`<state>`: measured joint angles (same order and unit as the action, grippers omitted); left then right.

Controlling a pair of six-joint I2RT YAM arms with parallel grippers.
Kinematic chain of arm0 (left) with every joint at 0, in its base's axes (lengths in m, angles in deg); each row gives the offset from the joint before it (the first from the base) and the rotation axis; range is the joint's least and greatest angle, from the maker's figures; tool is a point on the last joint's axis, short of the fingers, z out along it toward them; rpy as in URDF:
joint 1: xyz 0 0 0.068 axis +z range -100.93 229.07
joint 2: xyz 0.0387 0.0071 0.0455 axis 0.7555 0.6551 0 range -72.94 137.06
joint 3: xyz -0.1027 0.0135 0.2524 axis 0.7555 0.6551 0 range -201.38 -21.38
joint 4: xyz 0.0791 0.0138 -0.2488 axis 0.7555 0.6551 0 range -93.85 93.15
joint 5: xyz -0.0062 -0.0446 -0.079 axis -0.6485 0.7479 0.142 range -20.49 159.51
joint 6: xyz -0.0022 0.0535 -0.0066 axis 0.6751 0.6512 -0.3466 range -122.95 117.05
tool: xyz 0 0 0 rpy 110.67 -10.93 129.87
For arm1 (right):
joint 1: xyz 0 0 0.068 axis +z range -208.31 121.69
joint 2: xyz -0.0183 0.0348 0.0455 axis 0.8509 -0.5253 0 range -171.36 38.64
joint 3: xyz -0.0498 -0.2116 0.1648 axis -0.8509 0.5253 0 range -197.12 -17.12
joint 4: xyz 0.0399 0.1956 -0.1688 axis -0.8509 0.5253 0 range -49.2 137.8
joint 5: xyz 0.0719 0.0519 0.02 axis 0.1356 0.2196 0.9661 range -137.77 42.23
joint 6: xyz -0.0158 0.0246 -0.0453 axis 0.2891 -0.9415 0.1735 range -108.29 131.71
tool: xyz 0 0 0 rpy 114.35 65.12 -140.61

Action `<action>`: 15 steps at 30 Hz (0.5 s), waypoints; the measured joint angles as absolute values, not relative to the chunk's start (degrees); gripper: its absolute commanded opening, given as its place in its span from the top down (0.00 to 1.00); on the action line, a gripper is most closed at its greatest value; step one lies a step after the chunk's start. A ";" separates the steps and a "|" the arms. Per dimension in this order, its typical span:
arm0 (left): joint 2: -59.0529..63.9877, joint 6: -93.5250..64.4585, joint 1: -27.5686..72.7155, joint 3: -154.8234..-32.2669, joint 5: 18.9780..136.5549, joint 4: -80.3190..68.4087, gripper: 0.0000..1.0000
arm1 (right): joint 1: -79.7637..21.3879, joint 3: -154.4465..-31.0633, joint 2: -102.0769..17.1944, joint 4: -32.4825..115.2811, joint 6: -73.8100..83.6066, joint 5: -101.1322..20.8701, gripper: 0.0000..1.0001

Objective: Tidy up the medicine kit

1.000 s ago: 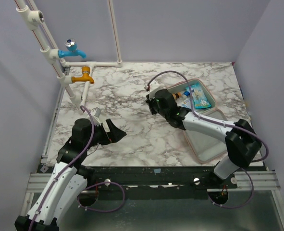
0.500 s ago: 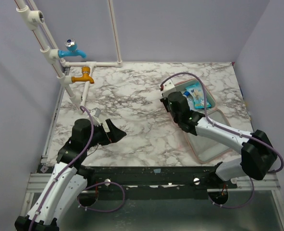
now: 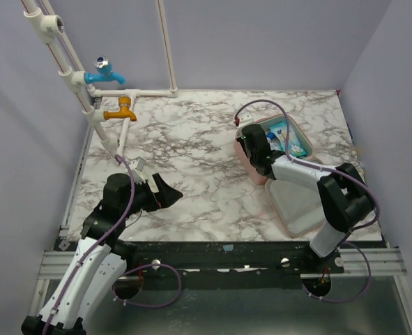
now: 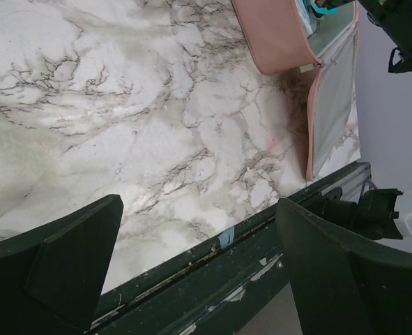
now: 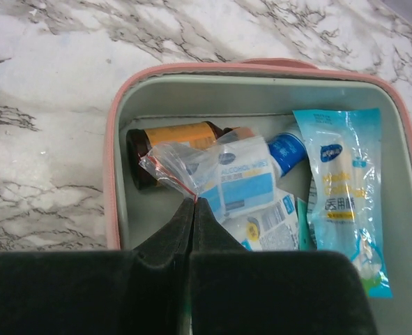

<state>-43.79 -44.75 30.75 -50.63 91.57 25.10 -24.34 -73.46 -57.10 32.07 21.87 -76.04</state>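
**Operator:** Where does the kit sit against my right tool?

**Spotter:** Your right gripper [image 5: 194,204] slants over the pink rounded-square soft medicine kit [image 5: 112,139]. Its two fingers are pressed together, and the tip is inside the deep half, near that half's left wall. Seen from overhead, the kit lies open at centre right of the frame. The deep half is higher up and the flat lid half runs toward the lower right.

**Operator:** Am I holding anything?

**Spotter:** You can't tell from here. The joined tip meets the red-striped corner of a clear crinkled plastic bag [image 5: 216,167]. Your own fingers hide whether the film is pinched.

**Operator:** What else is hard to see?

**Spotter:** Your black fingers block the bottom of the wrist view and cut off the tray's near wall. The amber bottle with an orange label [image 5: 171,136] lies on its side, partly under the bag. The white bottle with a blue label [image 5: 286,150] shows only in part. The finer print on the glossy blue-and-white sachet [image 5: 341,181] at the right is too small to read.

**Operator:** And my other arm?

**Spotter:** Your left gripper [image 4: 199,262] has its fingers spread wide above the white, grey-veined marble table [image 3: 192,139] at lower left, well apart from the kit. The kit's lining looks smooth and pale grey-white, and its outside is matte pink.
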 measured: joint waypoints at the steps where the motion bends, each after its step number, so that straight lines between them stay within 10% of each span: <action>1: -43.79 -44.73 30.75 -50.63 91.55 25.12 0.05 | -24.47 -74.20 -58.09 32.25 21.91 -75.28 0.99; 15: -43.79 -44.25 30.75 -50.61 91.09 25.51 0.05 | -25.28 -83.16 -64.12 35.61 21.30 -59.37 0.99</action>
<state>-43.79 -44.25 30.75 -50.61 91.09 25.51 -25.28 -83.16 -64.12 35.61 21.30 -59.37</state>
